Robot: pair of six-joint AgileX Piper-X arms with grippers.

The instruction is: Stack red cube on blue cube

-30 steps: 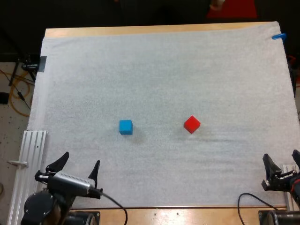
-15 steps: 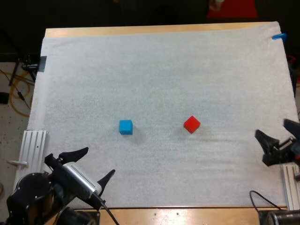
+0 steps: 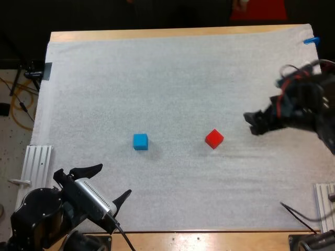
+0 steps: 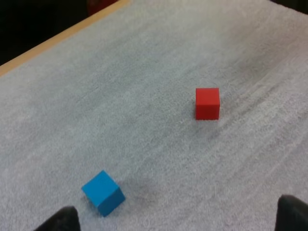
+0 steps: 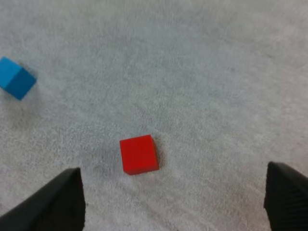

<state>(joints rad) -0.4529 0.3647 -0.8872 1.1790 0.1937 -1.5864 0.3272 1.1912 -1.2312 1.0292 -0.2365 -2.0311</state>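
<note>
Red cube [image 3: 214, 138] sits ungrasped on the mat [image 3: 172, 78], right jaws wide open and empty near it, left jaws idle, open, empty: reach phase, next straddle and pinch.

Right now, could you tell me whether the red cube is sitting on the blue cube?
No, the red cube rests on the mat, well apart from the blue cube.

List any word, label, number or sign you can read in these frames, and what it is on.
None: no words, numbers, brands or signs can be read in any view.
The red cube and the blue cube show plain faces, and the white mat is unmarked.
</note>
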